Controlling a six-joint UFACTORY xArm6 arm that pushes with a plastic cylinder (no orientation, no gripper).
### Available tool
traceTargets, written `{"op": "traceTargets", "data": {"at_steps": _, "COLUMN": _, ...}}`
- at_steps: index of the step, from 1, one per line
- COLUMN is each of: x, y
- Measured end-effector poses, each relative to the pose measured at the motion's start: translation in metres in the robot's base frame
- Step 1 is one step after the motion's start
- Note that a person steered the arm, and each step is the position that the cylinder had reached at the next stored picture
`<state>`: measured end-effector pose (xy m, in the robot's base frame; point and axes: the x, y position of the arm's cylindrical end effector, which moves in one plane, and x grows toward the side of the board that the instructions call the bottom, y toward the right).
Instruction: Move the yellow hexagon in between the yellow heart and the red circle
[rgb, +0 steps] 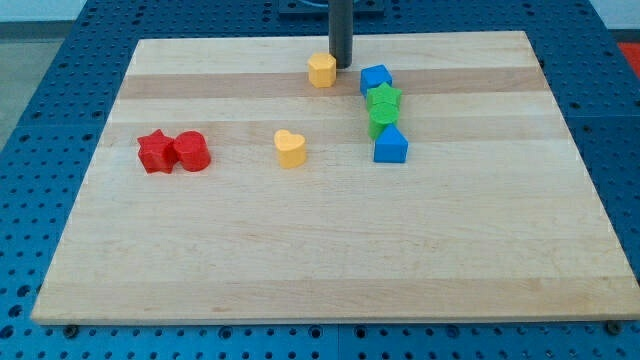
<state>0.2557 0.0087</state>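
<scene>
My tip (342, 66) touches the yellow hexagon (322, 70) near the worktop's (500, 250) top edge; no gripper fitted. Push steadily toward the gap between yellow heart (290, 148) and red circle (192, 151).

A robotics lab bench is being shown: a wooden board (330, 250) is lying on a blue perforated table (40, 130).

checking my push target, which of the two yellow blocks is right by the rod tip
The yellow hexagon, near the view's top, sits just left of my tip. The yellow heart lies well below, near the board's middle.
</scene>
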Motion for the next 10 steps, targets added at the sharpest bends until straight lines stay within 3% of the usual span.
{"op": "traceTargets", "data": {"at_steps": 8, "x": 0.047, "y": -0.110}}
{"op": "traceTargets", "data": {"at_steps": 10, "x": 0.058, "y": -0.113}}
